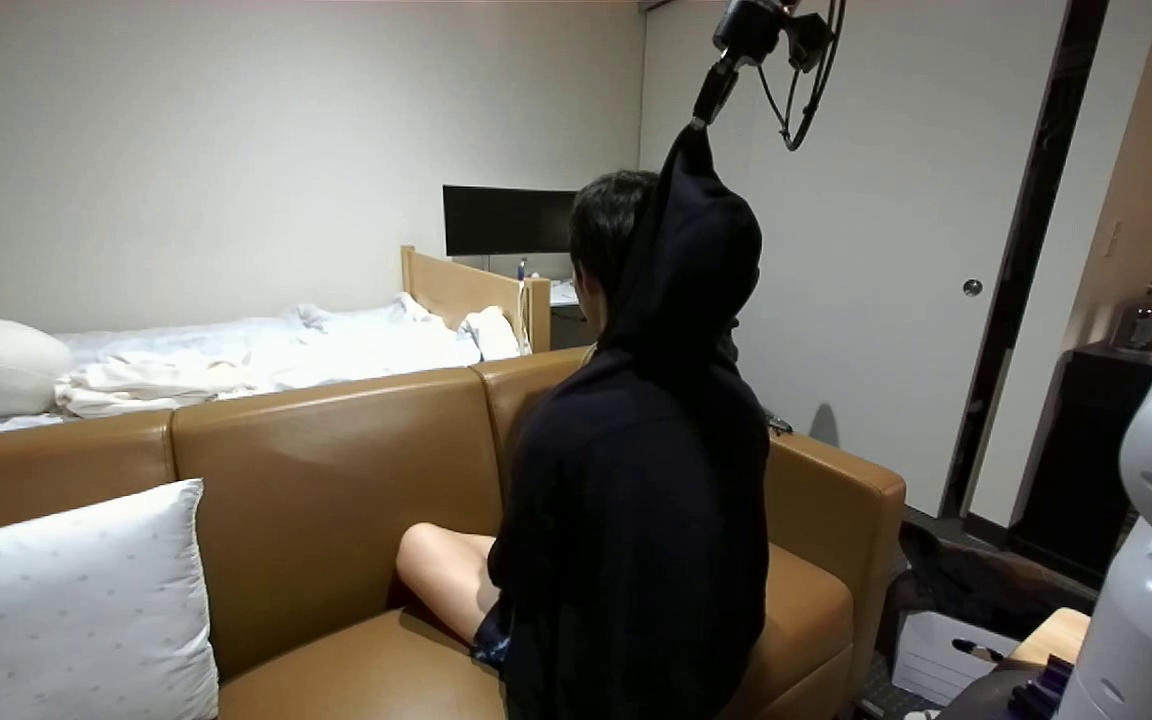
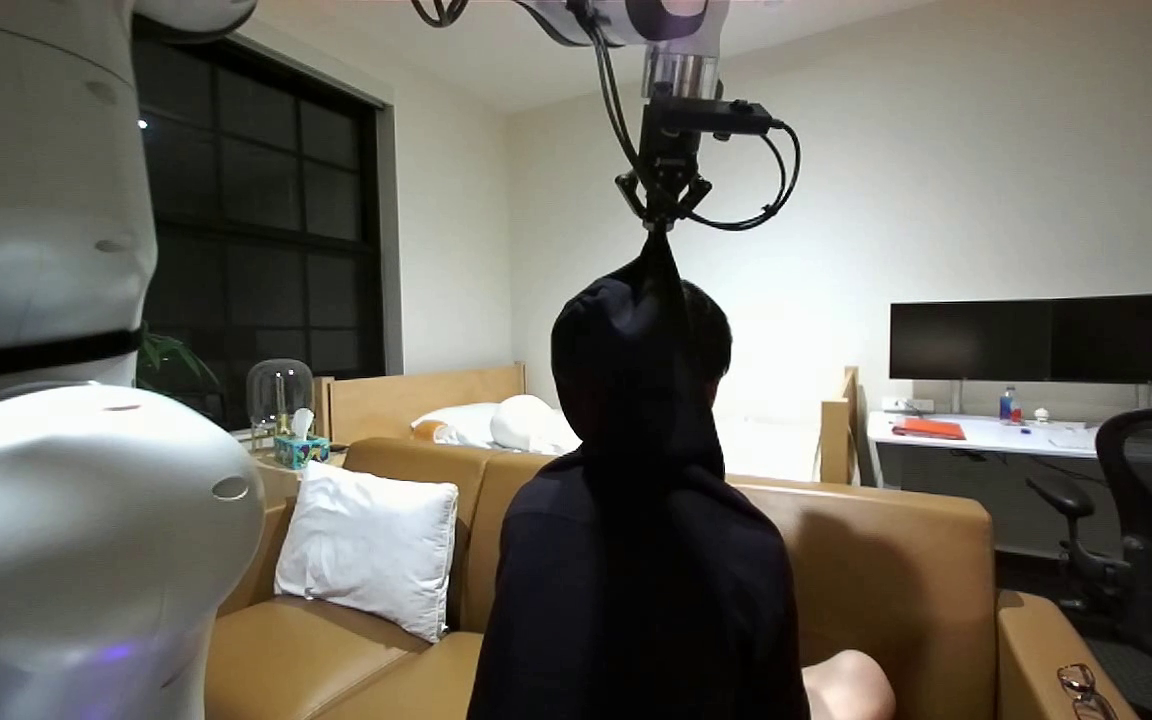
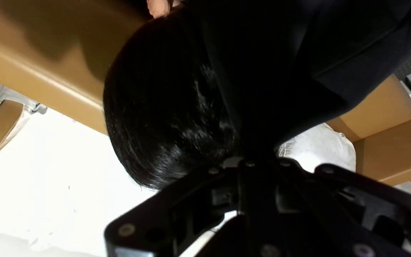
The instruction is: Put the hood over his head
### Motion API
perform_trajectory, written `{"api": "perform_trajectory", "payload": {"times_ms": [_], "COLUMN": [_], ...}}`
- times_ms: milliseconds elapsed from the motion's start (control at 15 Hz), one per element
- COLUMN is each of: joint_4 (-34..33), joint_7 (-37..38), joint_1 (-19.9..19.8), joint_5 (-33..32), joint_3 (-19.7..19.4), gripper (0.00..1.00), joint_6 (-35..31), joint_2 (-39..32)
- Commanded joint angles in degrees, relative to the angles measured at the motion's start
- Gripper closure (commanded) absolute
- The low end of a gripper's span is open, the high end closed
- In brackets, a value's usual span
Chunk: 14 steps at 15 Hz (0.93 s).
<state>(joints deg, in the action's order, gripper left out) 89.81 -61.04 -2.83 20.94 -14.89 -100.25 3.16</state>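
in an exterior view, upper centre, the gripper (image 2: 657, 226), free room to its left, pinches tight the peak of one black hood (image 2: 616, 360); the hood's edge runs beside one dark-haired head (image 2: 709, 328). right: two monitors (image 2: 971, 340); lower left: one pillow (image 2: 366, 545).

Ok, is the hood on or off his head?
Not fully on: the claw holds the hood up behind his head, whose top shows uncovered in the wrist view.
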Motion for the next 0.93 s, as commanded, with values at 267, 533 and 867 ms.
{"api": "perform_trajectory", "payload": {"times_ms": [267,533,867], "joint_4": [-0.5,-3.9,-12.9], "joint_7": [0.0,0.6,2.2], "joint_1": [-1.9,-2.3,-3.7], "joint_5": [0.1,0.5,1.7], "joint_3": [1.9,2.6,3.0], "gripper": [0.99,0.99,0.99], "joint_6": [0.3,1.3,3.5], "joint_2": [-0.4,-2.5,-7.8]}}
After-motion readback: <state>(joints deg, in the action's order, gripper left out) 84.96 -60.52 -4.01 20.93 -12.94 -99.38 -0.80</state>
